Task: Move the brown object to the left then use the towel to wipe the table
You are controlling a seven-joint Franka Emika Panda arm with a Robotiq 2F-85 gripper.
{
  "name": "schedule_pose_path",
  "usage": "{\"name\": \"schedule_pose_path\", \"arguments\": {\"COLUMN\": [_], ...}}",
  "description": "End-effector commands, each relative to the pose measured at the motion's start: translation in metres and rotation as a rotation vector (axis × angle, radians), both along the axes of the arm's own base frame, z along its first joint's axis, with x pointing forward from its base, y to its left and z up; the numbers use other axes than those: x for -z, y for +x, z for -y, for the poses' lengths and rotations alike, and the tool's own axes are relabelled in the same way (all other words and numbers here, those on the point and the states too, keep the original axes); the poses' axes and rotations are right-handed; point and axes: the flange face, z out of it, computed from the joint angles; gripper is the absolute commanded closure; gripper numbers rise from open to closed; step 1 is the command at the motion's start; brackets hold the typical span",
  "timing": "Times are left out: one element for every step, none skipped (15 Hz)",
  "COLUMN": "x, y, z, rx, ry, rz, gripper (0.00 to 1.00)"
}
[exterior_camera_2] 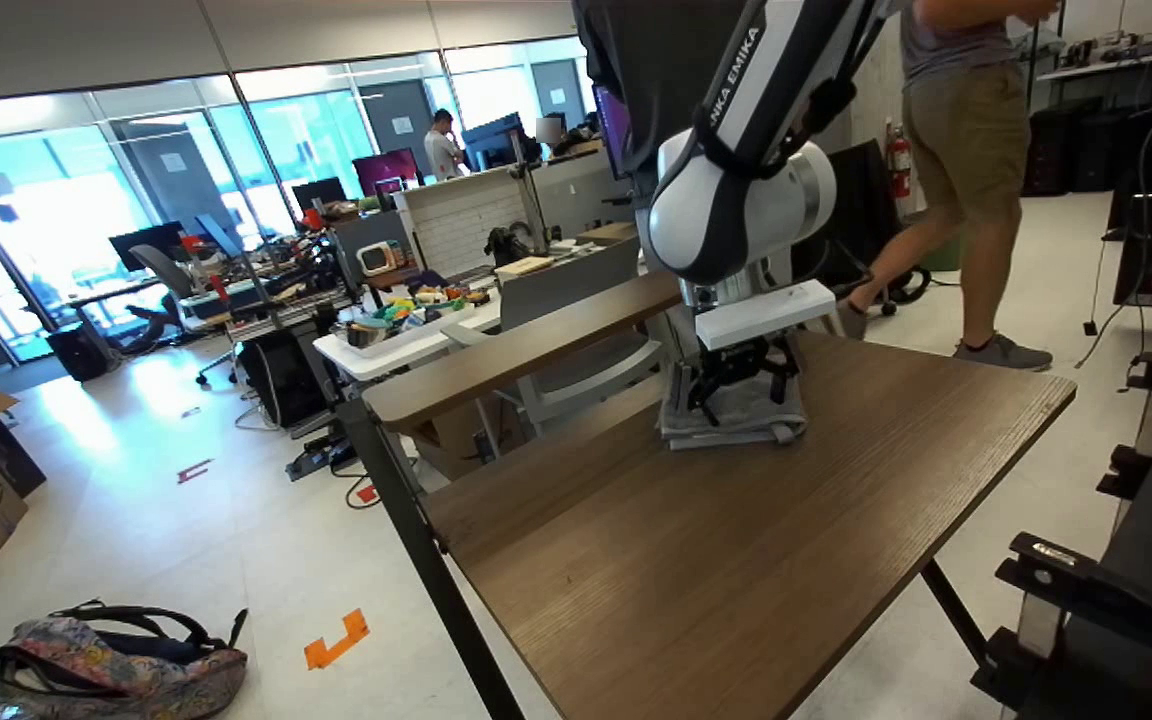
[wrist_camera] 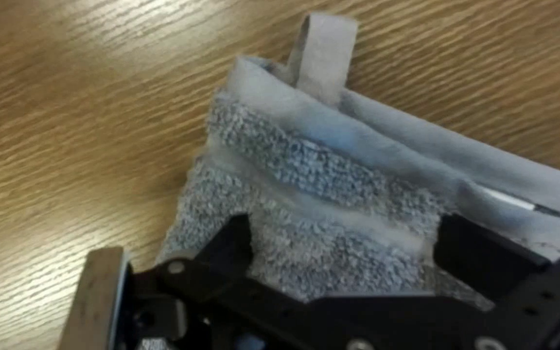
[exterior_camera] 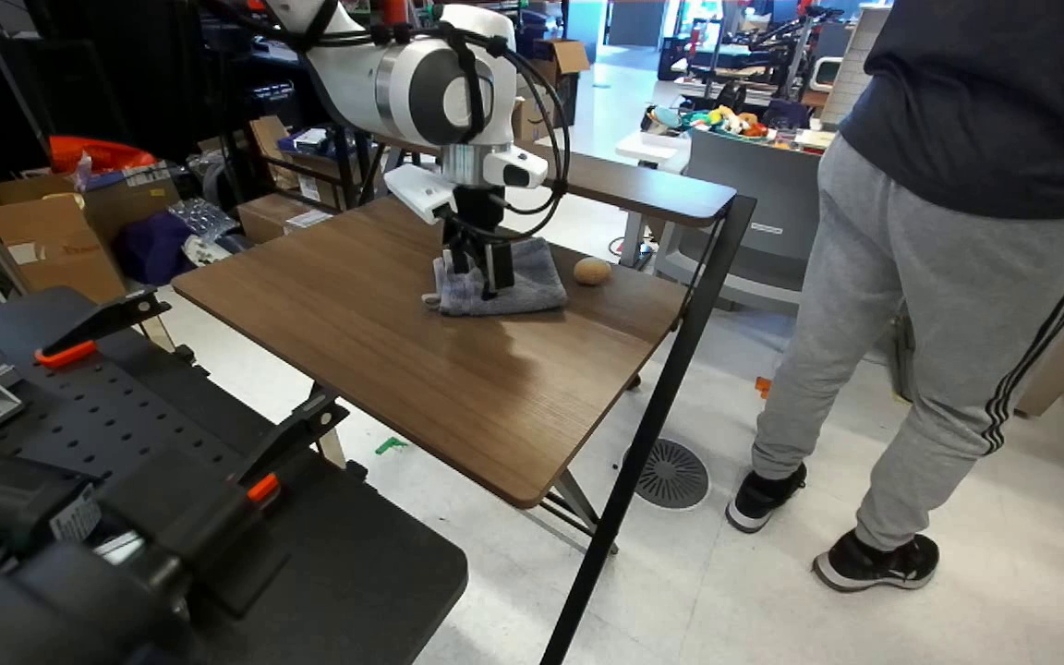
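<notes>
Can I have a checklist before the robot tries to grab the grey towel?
1. Gripper open: ok, its fingers stand wide apart.
2. Towel under the gripper: ok, it shows between the fingers in the wrist view.
3. Fingers pressing the towel: cannot tell.
4. Brown lump off the towel: ok, it sits beside it on the table, in an exterior view.
5. Brown lump far enough left: cannot tell, its target spot isn't shown.
</notes>
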Motion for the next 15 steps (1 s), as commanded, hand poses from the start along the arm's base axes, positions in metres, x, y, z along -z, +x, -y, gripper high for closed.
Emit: {"name": "schedule_pose_path", "arguments": {"x": [0.006,0.008,0.007,0.006,0.006,0.006,0.008,0.014,0.019,0.026,0.031,0.036,0.038,0.037,0.037], "y": [0.002,0.002,0.002,0.003,0.003,0.003,0.001,-0.002,-0.005,-0.008,-0.011,-0.014,-0.016,-0.017,-0.017], "z": [0.000,-0.001,0.000,0.000,0.000,0.000,-0.002,-0.009,-0.016,-0.028,-0.040,-0.058,-0.076,-0.094,-0.116], "rx": [-0.003,-0.003,-0.003,-0.003,-0.003,-0.003,-0.018,-0.044,-0.066,-0.101,-0.133,-0.176,-0.214,-0.245,-0.273], "ry": [-0.001,-0.002,-0.002,-0.002,-0.002,-0.002,-0.012,-0.002,0.006,0.017,0.023,0.039,0.053,0.063,0.071], "rz": [-0.001,-0.001,-0.001,0.000,0.000,0.000,-0.014,-0.037,-0.047,-0.062,-0.076,-0.080,-0.072,-0.060,-0.038], "gripper": [0.00,0.00,0.00,0.00,0.00,0.00,0.00,0.00,0.00,0.00,0.00,0.00,0.00,0.00,0.00]}}
